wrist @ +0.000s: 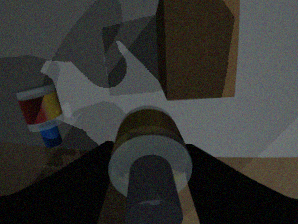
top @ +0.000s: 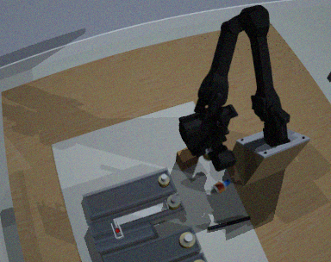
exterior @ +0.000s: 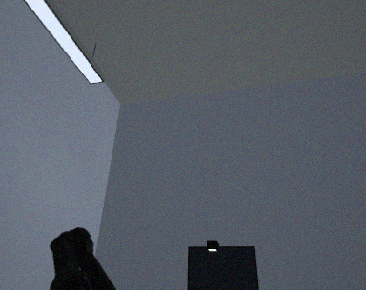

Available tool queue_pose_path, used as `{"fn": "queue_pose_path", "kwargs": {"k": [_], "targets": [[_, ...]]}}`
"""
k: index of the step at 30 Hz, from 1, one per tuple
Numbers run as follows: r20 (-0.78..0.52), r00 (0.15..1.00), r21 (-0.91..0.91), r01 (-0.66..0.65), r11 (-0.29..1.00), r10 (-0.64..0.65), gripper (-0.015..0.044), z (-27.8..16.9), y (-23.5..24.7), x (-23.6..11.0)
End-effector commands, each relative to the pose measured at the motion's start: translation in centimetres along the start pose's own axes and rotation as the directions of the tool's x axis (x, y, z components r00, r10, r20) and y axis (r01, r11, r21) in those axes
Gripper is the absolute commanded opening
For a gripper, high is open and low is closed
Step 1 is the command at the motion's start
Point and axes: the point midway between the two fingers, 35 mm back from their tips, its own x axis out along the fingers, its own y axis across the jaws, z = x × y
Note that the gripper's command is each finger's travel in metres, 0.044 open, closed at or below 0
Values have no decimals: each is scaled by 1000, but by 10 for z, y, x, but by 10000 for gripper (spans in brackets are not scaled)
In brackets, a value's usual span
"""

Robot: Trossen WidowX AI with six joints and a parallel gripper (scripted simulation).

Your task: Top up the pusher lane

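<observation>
The gripper (wrist: pixel 152 163) is clamped on the jar (wrist: pixel 150 163), low in the centre of the wrist view, the dark fingers running up from the bottom corners to either side of it. Its pale collar and dark lid face the camera, and its tan body points away toward the brown block (wrist: pixel 197 39) in the upper right of that frame. In the top view the jar is hidden under the gripper (top: pixel 211 157) at centre right, beside the block (top: pixel 186 159).

The step in hand looks like securing the grasp and lifting. Done well, the lift would go straight up, clear of the block and of the small coloured thing (top: pixel 221 186) lying just below right, before any travel. The lanes (top: pixel 134 207) sit at lower left of the top view. The jar should then come low to the front of the lane (top: pixel 140 214) with the pale floor and press the row back slowly and squarely, so the pusher does not snap.
</observation>
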Motion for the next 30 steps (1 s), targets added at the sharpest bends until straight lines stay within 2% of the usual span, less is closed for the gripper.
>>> {"fn": "queue_pose_path", "kwargs": {"k": [1, 9, 30], "targets": [[7, 1000, 9, -1, 1000, 1, 0, 2, -1, -18], [7, 1000, 9, 16, 1000, -16, 0, -3, -6, -51], [10, 1000, 7, 15, 1000, -15, 0, 49, 26, -41]]}}
